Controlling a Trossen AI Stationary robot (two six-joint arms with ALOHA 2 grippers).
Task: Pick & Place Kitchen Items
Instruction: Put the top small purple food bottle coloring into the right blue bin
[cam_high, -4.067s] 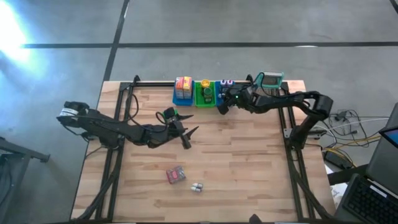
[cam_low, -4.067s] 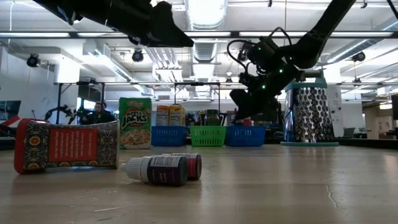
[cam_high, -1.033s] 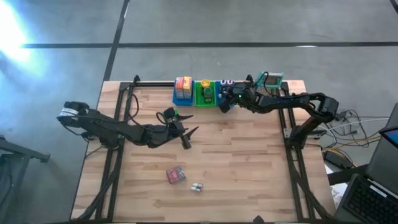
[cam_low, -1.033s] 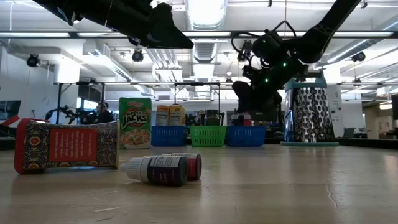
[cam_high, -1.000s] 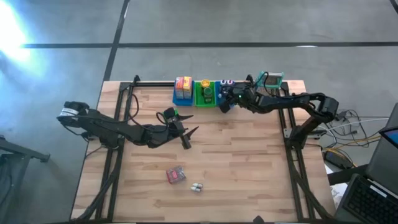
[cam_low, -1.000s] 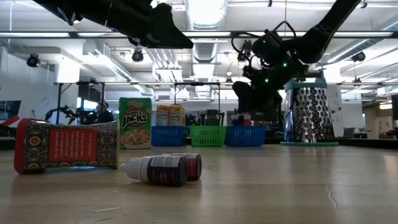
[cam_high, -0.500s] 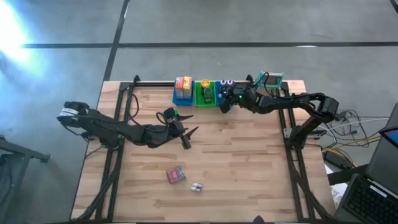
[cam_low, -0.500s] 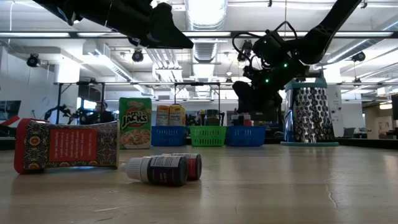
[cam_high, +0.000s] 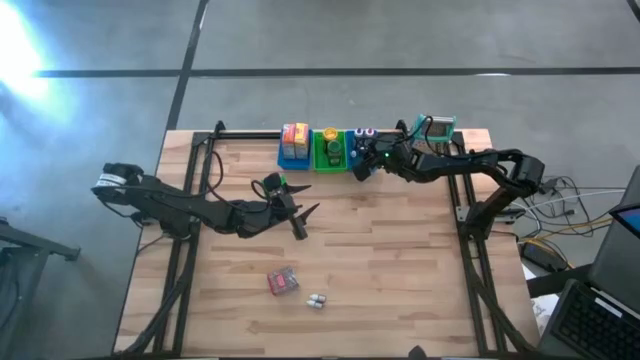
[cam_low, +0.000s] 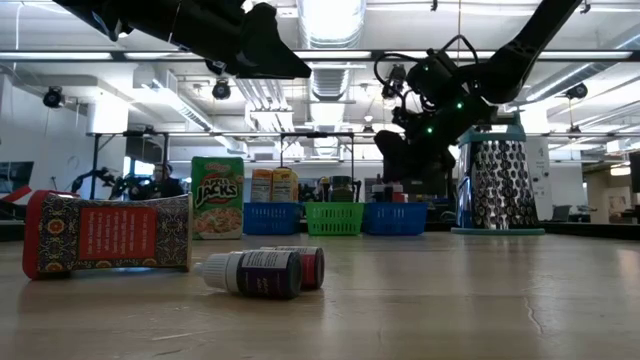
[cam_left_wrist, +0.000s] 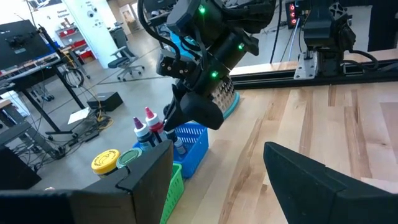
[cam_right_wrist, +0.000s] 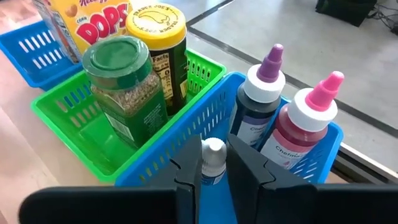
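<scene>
Wood-plank tabletop carried a row of bins at its far edge, where the right gripper (cam_right_wrist: 213, 163) pinched a small white-capped bottle (cam_right_wrist: 213, 155) over the blue bin (cam_right_wrist: 186, 135). Lowering straight beside the purple-capped bottle (cam_right_wrist: 260, 102) before letting go looked wisest. The left gripper (cam_high: 300, 214) waited mid-table, spread.

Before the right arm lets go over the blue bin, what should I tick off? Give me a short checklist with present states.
1. Right tool shut on the small white-capped bottle: ok.
2. Bottle over the blue bin, not the green bin: ok.
3. Free room beside the purple-capped bottle and pink-capped bottle: ok, gap visible.
4. Bottle's bottom resting on the bin's floor: cannot tell, hidden.
5. Left tool away from the bins, above mid-table: ok.
</scene>
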